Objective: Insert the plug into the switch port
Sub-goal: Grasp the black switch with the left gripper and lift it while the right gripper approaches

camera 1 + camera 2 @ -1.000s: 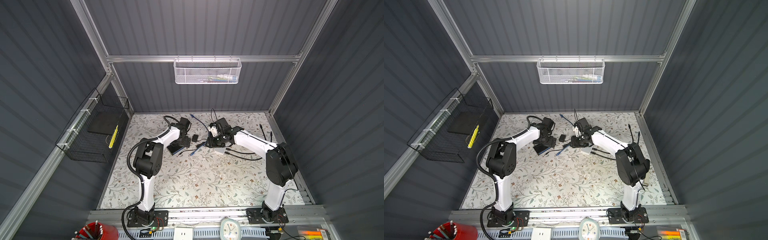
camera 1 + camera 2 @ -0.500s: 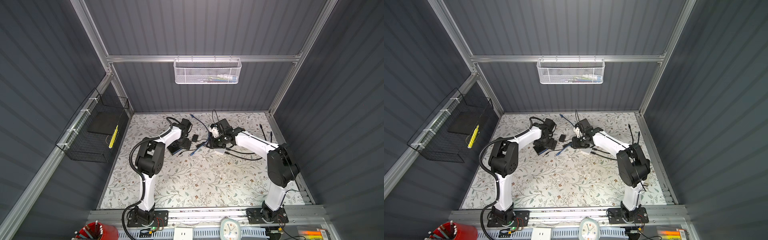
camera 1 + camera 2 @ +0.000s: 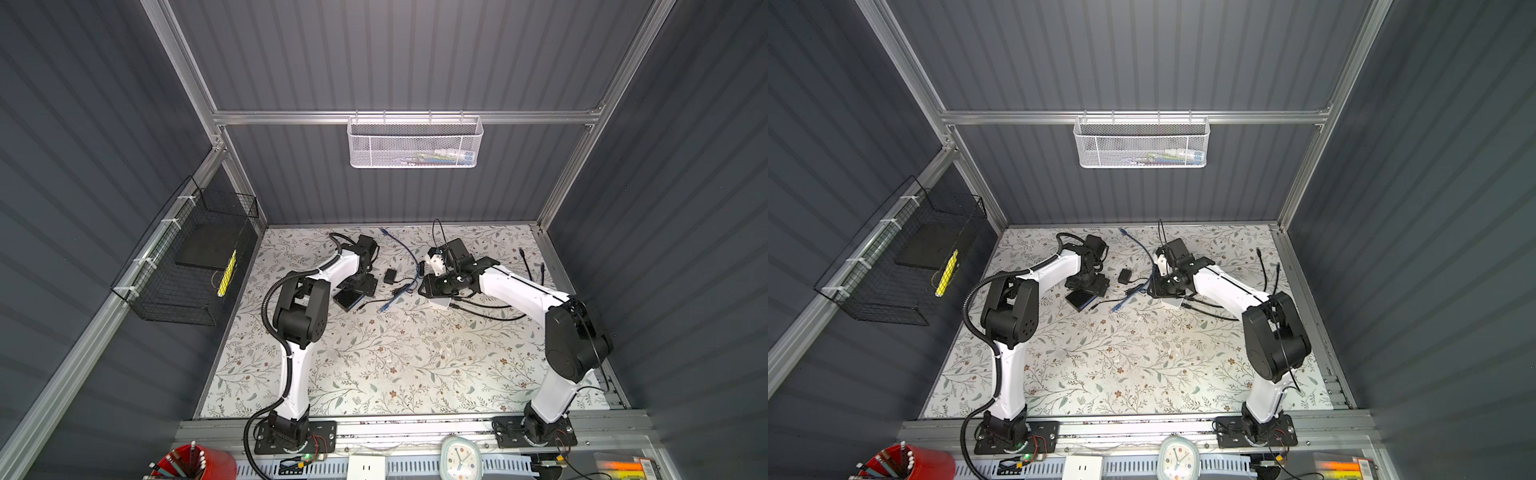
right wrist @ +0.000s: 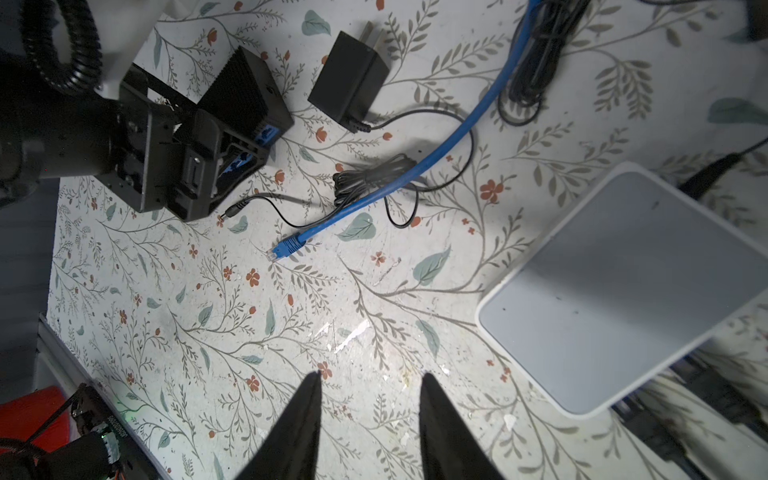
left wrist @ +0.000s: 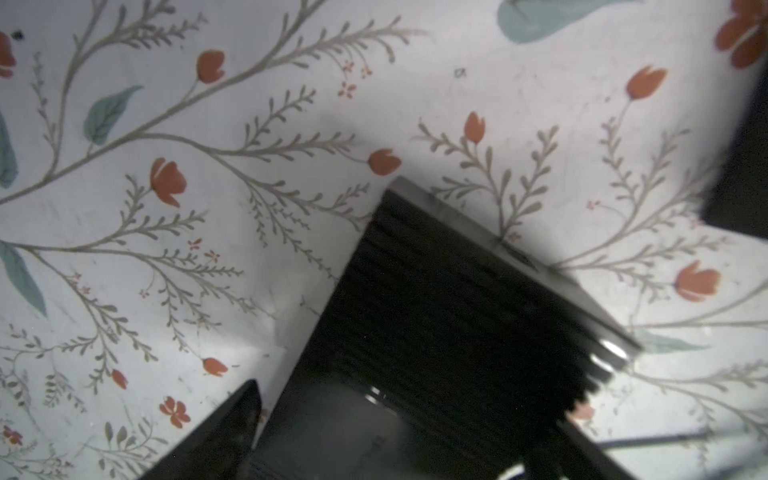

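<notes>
The black ribbed switch with blue ports lies on the flowered mat, seen in both top views. My left gripper stands over it with its jaws straddling the switch. A thin strip of mat shows between one finger and the switch's side. The blue plug lies loose on the mat at the end of its blue cable. My right gripper hangs open and empty over bare mat, apart from the plug.
A black power adapter lies behind the plug, its thin lead ending in a barrel tip beside the switch. A white flat box sits under my right arm. Loose black cables trail right.
My left arm has shifted slightly and settled lower over the switch. The right arm has shifted a little to the right; the plug and the cables lie as before.
</notes>
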`<state>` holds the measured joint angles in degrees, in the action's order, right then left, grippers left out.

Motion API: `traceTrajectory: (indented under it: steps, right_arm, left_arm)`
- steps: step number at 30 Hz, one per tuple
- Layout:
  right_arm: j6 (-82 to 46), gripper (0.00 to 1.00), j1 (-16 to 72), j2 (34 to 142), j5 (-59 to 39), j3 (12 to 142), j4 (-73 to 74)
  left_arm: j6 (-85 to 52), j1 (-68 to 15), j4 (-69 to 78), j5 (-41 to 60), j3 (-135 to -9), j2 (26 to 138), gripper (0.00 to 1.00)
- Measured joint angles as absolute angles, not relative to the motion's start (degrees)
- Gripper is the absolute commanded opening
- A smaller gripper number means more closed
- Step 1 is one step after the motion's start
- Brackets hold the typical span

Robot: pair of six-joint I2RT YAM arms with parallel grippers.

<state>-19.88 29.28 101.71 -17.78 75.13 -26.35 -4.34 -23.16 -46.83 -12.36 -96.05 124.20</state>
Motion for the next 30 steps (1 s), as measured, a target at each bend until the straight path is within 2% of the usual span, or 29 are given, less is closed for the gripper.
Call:
traceTrajectory:
  steps: [3, 9, 12, 17, 23, 30]
  right_arm:
    - [-19.88, 0.40, 29.23, 101.71, -17.76, 74.81, -26.15]
    - [-19.86, 0.41, 29.12, 100.97, -17.74, 74.22, -26.17]
    - [-19.88, 0.42, 29.04, 99.72, -17.80, 74.22, -26.15]
    - [-21.08, 0.44, 28.42, 96.66, -21.50, 73.91, -24.86]
    - [-24.91, 0.48, 26.26, 91.18, -26.81, 73.19, -23.49]
    - [-31.16, 0.52, 24.18, 87.70, -33.52, 72.71, -19.90]
  left_arm:
    - [-4.36, -23.16, -46.61, -11.31, -96.05, 124.22, 0.54]
    - [-4.47, -23.16, -44.49, -10.39, -93.49, 122.54, 0.32]
    - [-4.21, -23.16, -44.03, -10.13, -91.61, 120.97, 0.26]
    - [-2.46, -23.16, -42.72, -6.61, -86.76, 113.60, 0.25]
    - [0.75, -24.01, -36.64, 2.02, -82.35, 96.88, 0.27]
    - [3.62, -33.36, -35.18, 3.27, -78.81, 92.60, 0.25]
